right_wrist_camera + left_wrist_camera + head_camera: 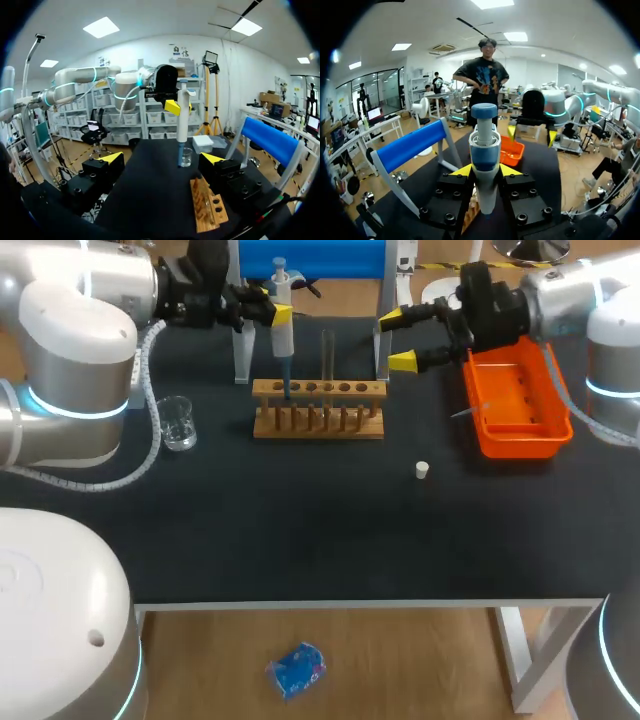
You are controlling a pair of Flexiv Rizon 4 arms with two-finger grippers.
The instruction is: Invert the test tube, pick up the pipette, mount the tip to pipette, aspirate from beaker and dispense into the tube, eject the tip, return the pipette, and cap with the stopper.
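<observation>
While both arms hung over the far side of the black table (300, 530), the left claw (280, 313) was clenched on the pipette (284, 338), its yellow tips pressing the white body from two sides. The pipette stood upright with its blue button on top. Its thin blue lower end reached down to the left part of the wooden rack (318, 410), though I could not tell whether it touched the wood. From the left wrist, the pipette (485, 155) filled the gap in that claw (485, 171), and the orange tray (512, 152) showed beyond it. The test tube (328, 355) stood upright in a middle hole of the rack, just right of the pipette. The right claw (398, 340) hovered near the rack's right end, released and holding nothing, its two fingers well apart. It was close to the left edge of the orange tray (520, 435). From the right wrist, that claw (162, 159) gaped over bare cloth with the rack (207, 207) beside it. The pipette (182, 125) and the beaker (186, 157) were ahead of it, with the left claw (172, 106) gripping the pipette higher up. The beaker (178, 423) sat near the left arm, well left of the rack. The small white stopper (422, 470) lay alone on the cloth nearer the front, to the right of the rack. A blue-topped stand (243, 350) stood behind the rack.
</observation>
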